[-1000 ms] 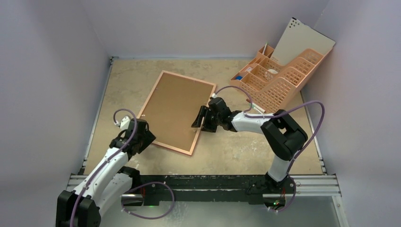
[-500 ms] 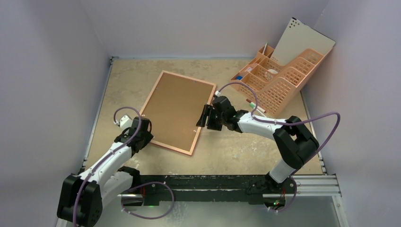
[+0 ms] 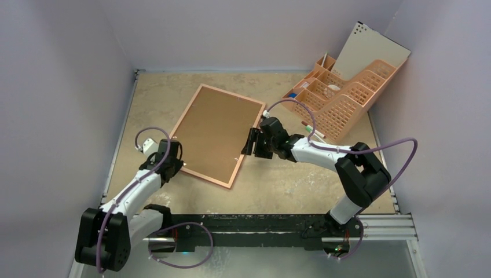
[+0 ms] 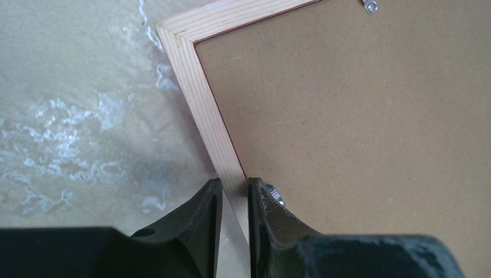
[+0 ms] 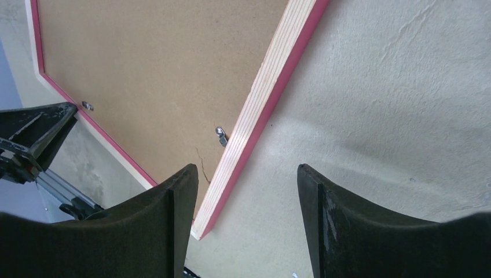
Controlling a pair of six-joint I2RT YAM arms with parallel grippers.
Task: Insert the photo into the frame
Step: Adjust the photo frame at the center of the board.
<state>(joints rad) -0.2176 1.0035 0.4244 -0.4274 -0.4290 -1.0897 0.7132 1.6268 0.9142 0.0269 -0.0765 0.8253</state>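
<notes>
- left gripper [image 4: 234, 185]: jaws have drawn in from wide to a narrow gap over the last second. It has shifted a little along the near-left rail of the frame [image 4: 200, 92]. One finger is outside the rail on the table [image 3: 289, 185] side. The other is inside it, beside a small metal clip [image 4: 273, 196]. The pale wood strip sits between them and looks pinched.
- frame: lies face down on the table left of centre, peach-wood reverse up, pink showing on its side edges. It has swung slightly, with the near corner a bit further left than a second ago.
- backing board [image 3: 214, 133]: brown, seated inside the frame and filling the opening.
- photo: not visible in any view, and I cannot tell whether it is already under the board.
- right gripper [image 5: 246, 168]: jaws spread wide, nothing held, hovering over the frame's right long rail near a second metal clip [image 5: 220, 134]. It has shifted slightly outward, still near the rail.
- read: the left arm now seems to anchor the frame, probably steadying it so the right can work the clips or the board. How much of the task is done is unclear.
- desk organiser [image 3: 341, 95]: far right, well apart from the frame.
</notes>
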